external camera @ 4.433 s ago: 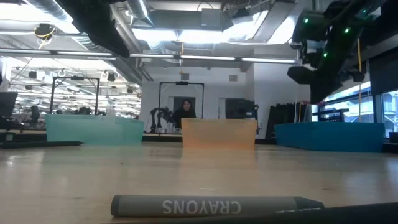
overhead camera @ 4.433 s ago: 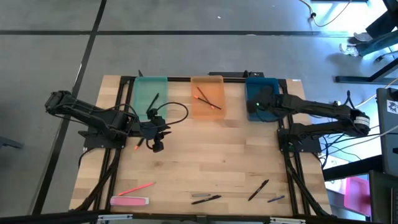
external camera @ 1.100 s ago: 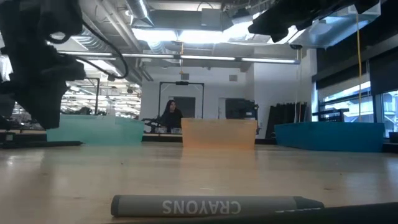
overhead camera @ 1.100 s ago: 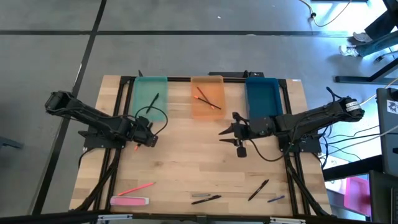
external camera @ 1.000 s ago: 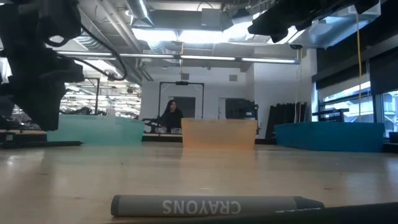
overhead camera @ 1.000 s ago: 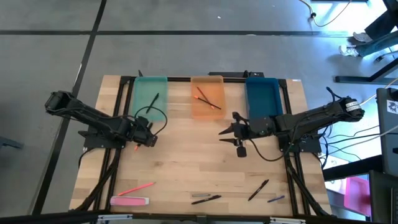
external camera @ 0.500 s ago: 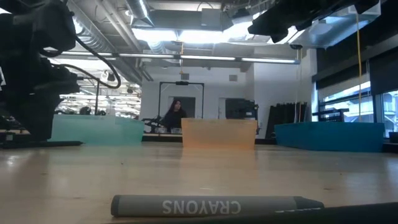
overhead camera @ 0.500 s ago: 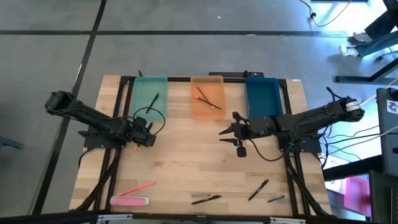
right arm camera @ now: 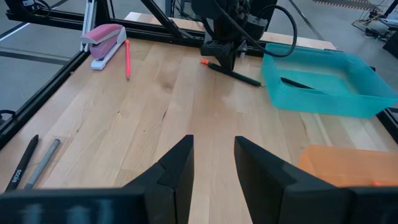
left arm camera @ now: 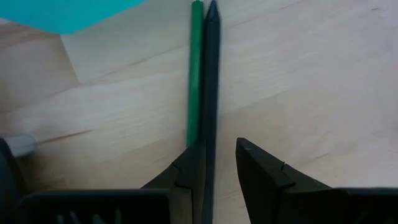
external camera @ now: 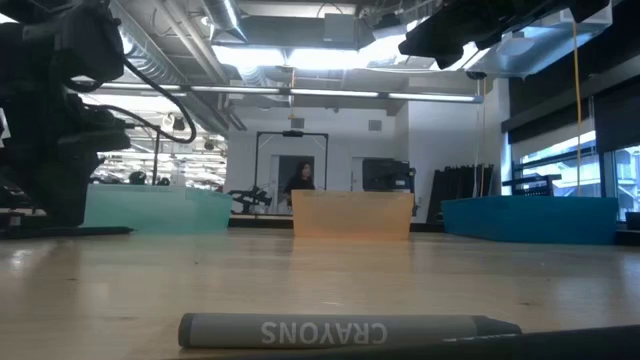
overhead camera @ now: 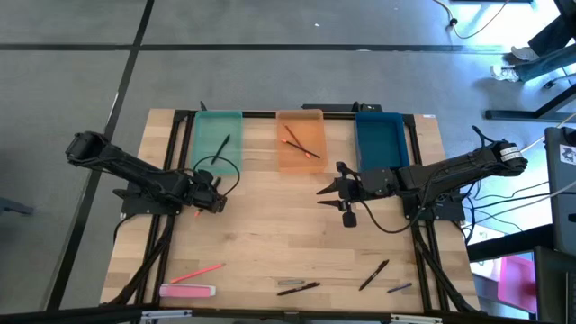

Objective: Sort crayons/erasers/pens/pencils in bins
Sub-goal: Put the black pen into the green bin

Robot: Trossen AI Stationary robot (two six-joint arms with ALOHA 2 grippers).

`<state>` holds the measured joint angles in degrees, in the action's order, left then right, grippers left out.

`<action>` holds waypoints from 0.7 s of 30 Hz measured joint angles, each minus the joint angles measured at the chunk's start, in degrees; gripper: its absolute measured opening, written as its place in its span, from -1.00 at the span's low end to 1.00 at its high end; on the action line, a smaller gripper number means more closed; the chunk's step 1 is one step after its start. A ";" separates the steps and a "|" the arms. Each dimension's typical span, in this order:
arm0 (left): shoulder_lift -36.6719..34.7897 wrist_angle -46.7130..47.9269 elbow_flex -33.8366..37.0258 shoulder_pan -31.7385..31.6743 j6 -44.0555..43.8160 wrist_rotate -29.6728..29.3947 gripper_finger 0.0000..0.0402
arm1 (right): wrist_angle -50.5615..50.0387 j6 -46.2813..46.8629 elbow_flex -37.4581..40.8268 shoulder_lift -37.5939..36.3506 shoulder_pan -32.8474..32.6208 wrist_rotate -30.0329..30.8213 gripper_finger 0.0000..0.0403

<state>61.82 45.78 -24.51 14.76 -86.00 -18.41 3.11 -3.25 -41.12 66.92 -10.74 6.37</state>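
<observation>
A dark stick with a green side (left arm camera: 210, 74) and an orange end (right arm camera: 204, 61) lies flat on the table beside the teal bin (overhead camera: 219, 137). My left gripper (left arm camera: 219, 168) stands over its orange end, open and pointing steeply down, one finger on each side of the stick. My right gripper (overhead camera: 329, 191) hangs open above the table's middle, holding nothing. The teal bin holds a black pen (overhead camera: 222, 144). The orange bin (overhead camera: 300, 139) holds a red pencil and a dark stick. The blue bin (overhead camera: 378, 139) stands at the far right. My left gripper has the dark stick between its fingers, which lie across it from above. The stick runs close along one finger (left arm camera: 193, 168); I cannot tell whether they touch. Bare table shows between the stick and the other finger (left arm camera: 261, 174).
Along the near edge lie a pink pencil (overhead camera: 196, 271), the pink stapler (overhead camera: 187, 291), a grey crayon (external camera: 340, 330), two black pens (overhead camera: 302, 289) (overhead camera: 373, 274) and a short stick (overhead camera: 400, 288). Bare wood lies between these and the bins.
My left gripper has sunk far toward the table over the dark stick, drifting toward the left edge. The stick has stayed where it lay.
</observation>
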 joint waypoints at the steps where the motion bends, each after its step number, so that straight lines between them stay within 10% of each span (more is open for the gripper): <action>1: 0.58 0.01 0.00 0.00 -0.37 0.00 -0.59 | 0.00 0.00 0.00 0.00 0.00 0.00 -0.40; 21: 6.32 -1.93 -0.09 0.00 -0.65 2.13 -0.68 | -0.28 -0.02 0.00 0.00 0.02 0.02 -0.40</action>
<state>68.14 43.84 -24.60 14.76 -86.65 -16.28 2.83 -3.27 -41.12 66.92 -10.72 6.39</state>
